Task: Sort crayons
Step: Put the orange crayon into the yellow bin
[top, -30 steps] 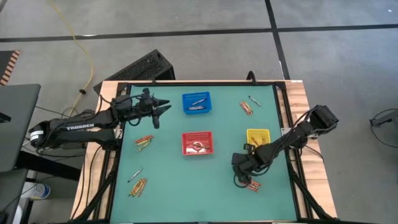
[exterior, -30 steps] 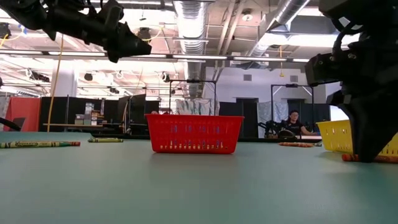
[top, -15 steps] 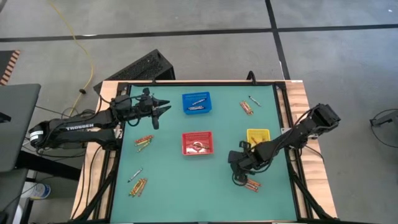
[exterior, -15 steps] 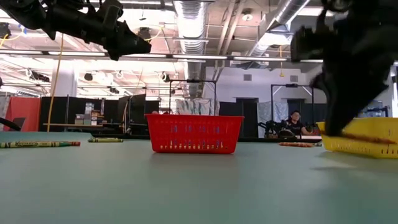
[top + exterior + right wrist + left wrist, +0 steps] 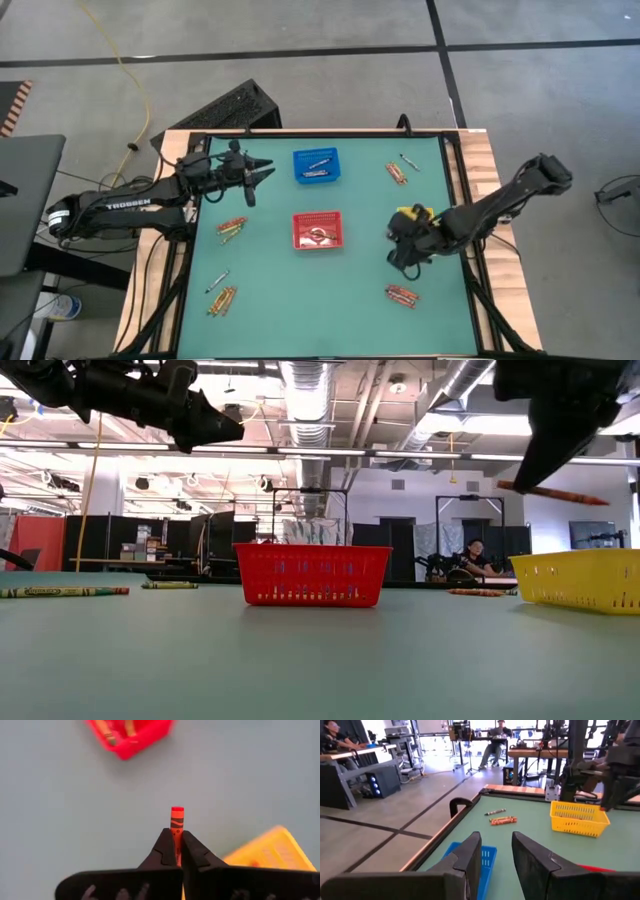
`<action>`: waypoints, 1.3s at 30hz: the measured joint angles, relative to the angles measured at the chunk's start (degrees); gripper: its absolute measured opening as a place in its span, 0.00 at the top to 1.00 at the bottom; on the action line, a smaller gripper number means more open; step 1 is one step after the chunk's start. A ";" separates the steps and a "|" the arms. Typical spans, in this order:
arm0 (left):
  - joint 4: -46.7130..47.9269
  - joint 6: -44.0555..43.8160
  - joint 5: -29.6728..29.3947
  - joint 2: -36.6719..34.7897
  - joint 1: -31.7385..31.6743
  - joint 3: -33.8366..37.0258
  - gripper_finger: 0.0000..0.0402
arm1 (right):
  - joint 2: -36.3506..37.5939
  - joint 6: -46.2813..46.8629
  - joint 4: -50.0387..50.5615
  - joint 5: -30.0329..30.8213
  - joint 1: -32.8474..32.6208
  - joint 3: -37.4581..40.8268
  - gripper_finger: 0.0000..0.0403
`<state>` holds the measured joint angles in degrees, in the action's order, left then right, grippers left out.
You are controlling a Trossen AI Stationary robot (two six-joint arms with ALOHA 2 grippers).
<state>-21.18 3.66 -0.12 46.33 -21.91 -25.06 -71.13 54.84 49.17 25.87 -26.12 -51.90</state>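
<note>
An orange crayon (image 5: 177,821) sits clamped between the fingers of the right gripper (image 5: 400,236), lifted above the green tabletop (image 5: 270,290) between the red basket (image 5: 317,230) and the yellow basket (image 5: 585,580). More crayons (image 5: 402,295) lie on the tabletop nearby. The left gripper (image 5: 262,173) hangs above the tabletop beside the blue basket (image 5: 316,165), its fingers apart.
</note>
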 joint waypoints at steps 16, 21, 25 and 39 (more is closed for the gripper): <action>2.12 -1.17 0.83 -4.19 0.03 0.00 0.76 | 1.33 21.86 18.90 -6.56 7.91 1.13 0.99; 6.71 -1.89 1.28 -10.42 2.41 -0.09 0.76 | 2.50 21.82 18.23 -7.67 10.26 3.35 0.99; 10.37 -1.45 -3.75 -13.09 5.66 -0.09 0.76 | 3.34 21.69 16.69 -7.74 11.56 4.46 0.99; -10.71 1.81 -21.31 -19.88 15.30 16.90 0.76 | 2.47 25.31 13.52 -8.07 12.99 4.57 0.99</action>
<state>-31.89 5.47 -21.43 26.44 -6.61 -8.16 -68.66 80.15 62.68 17.80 -13.13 -47.33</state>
